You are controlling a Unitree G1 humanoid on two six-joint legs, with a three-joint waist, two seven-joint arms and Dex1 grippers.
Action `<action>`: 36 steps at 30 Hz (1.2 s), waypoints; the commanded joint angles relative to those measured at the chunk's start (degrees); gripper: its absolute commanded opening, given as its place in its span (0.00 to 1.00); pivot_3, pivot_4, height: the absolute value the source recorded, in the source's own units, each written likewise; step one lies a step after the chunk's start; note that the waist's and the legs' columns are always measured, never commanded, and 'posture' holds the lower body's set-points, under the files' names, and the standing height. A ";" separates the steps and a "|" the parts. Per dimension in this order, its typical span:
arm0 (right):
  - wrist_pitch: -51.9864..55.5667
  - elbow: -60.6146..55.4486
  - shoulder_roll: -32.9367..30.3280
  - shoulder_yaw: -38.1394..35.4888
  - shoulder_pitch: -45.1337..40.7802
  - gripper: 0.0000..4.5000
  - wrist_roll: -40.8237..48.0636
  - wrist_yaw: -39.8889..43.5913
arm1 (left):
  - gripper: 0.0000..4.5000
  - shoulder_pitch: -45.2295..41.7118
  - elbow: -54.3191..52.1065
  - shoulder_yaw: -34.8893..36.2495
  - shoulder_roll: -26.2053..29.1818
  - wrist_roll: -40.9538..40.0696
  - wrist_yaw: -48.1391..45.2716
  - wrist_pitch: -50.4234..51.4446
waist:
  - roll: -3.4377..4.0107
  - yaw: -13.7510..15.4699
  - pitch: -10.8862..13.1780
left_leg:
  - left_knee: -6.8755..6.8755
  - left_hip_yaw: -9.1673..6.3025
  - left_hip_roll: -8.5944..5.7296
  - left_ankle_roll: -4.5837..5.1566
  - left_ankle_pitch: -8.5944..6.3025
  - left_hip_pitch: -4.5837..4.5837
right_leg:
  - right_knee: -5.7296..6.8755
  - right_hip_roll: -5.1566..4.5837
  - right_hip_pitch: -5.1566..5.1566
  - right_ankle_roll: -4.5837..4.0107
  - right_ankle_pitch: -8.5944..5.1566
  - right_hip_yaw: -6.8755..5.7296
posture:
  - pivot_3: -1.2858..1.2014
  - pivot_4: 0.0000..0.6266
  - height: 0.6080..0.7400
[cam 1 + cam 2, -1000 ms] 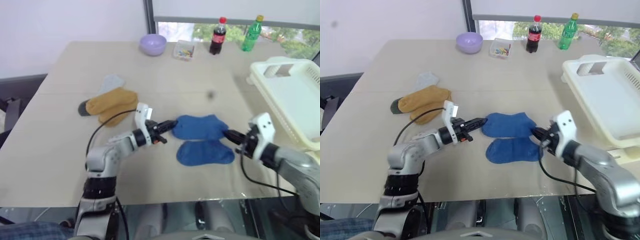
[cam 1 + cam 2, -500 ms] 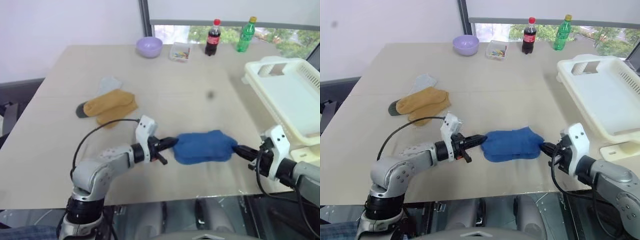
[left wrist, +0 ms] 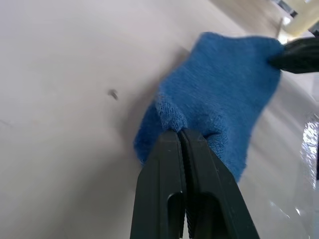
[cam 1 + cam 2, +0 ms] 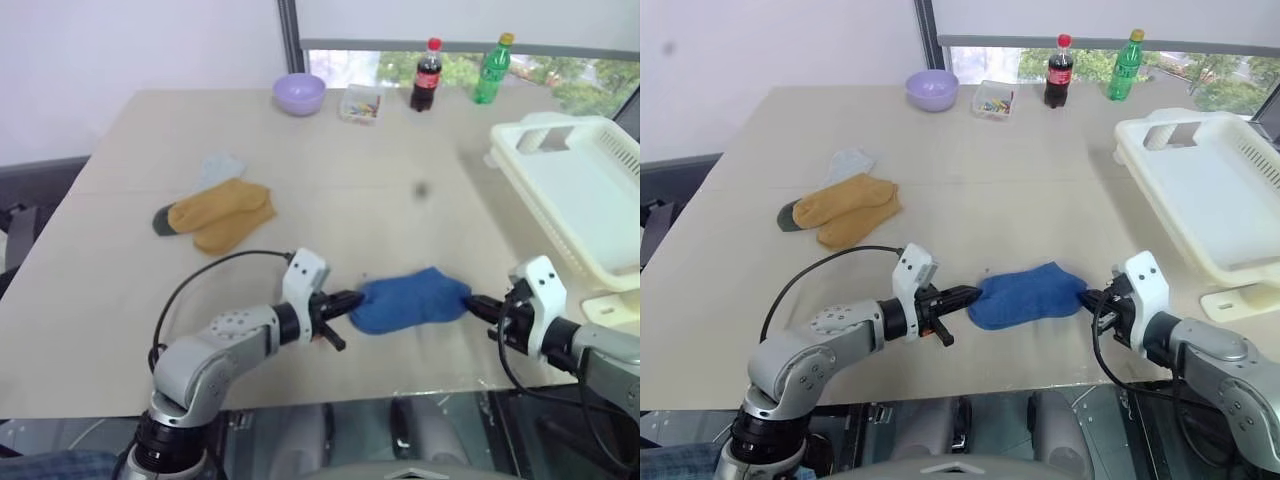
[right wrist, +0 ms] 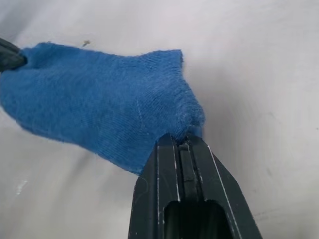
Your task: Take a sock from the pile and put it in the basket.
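Blue socks [image 4: 410, 301]: royal blue knit, soft, with a ribbed cuff edge; they are stretched between the two grippers just above the near part of the tabletop [image 4: 330, 170], sagging slightly in the middle. They are two socks layered together.

Left gripper [image 3: 180, 133]: jaws closed, pinching a fold of the blue socks at one end. Right gripper [image 5: 182, 144]: jaws closed on the opposite end, at the cuff.

Remaining socks: a mustard-yellow pair, with one dark end showing from under it, lies flat to the robot's left, with a pale grey sock [image 4: 220, 166] touching its far side. They are well apart from the blue socks.

Basket [image 4: 585, 200]: white plastic, rectangular, slotted side wall, handle cut-out at the far end; it stands at the right edge of the tabletop.

Far edge: lavender bowl [image 4: 301, 93], small clear box of coloured items [image 4: 363, 102], dark cola bottle with red label [image 4: 426, 75], green bottle with yellow cap [image 4: 490, 69]. Label text is not legible.
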 commanded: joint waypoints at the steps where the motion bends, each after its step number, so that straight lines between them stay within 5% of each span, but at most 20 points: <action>1: -1.46 -0.15 -0.59 0.11 -0.46 0.00 -0.20 0.71 | 0.01 -0.07 -2.36 -0.21 -1.17 -0.44 1.11 -0.99 | -0.02 -0.01 0.01 | 0.00 0.01 0.00 0.00 0.00 0.00 | -0.01 0.00 0.00 0.00 0.00 0.00 | 0.52 0.24 1.00; 9: -3.46 1.32 -1.39 0.46 -0.51 0.00 -3.25 0.63 | 0.01 1.04 -1.96 -1.58 -1.28 0.26 1.69 -1.76 | -0.02 0.00 0.01 | -0.03 0.02 0.00 0.00 0.00 -0.01 | -0.06 0.00 -0.01 0.00 0.00 0.01 | 0.52 0.24 1.00; 12: -4.23 0.96 -3.33 0.41 0.10 0.18 -3.50 3.14 | 0.00 1.46 -1.74 -1.81 -1.14 0.37 1.68 -2.10 | -0.02 -0.01 0.01 | -0.03 0.03 0.00 0.00 0.00 -0.01 | -0.06 0.00 -0.01 0.00 0.00 0.01 | 0.52 0.24 1.00; 17: -9.49 0.91 -8.23 -1.90 3.61 0.70 -7.73 6.76 | 0.00 1.75 -1.16 -2.34 -0.75 1.02 1.52 -2.75 | -0.04 0.12 0.02 | -0.07 0.02 0.00 0.00 -0.01 -0.04 | -0.13 -0.01 -0.02 0.00 0.00 -0.01 | 0.52 0.24 1.00; 23: -26.67 0.11 -13.17 -0.50 1.94 0.70 -14.10 17.25 | 0.00 2.44 -0.30 -3.11 -0.05 1.78 1.07 -3.71 | -0.12 -0.25 0.07 | -0.09 0.12 0.00 0.00 -0.01 -0.01 | -0.18 0.00 -0.02 0.02 0.00 0.06 | 0.52 0.24 1.00; 36: -52.20 27.50 -5.70 23.97 -17.56 0.70 -26.63 37.17 | 0.00 1.53 4.56 -6.49 3.59 6.22 -3.24 -8.53 | -0.22 -0.09 0.14 | -0.09 0.42 0.01 0.01 -0.01 0.00 | -0.24 0.04 0.00 0.00 0.01 0.12 | 0.52 0.24 1.00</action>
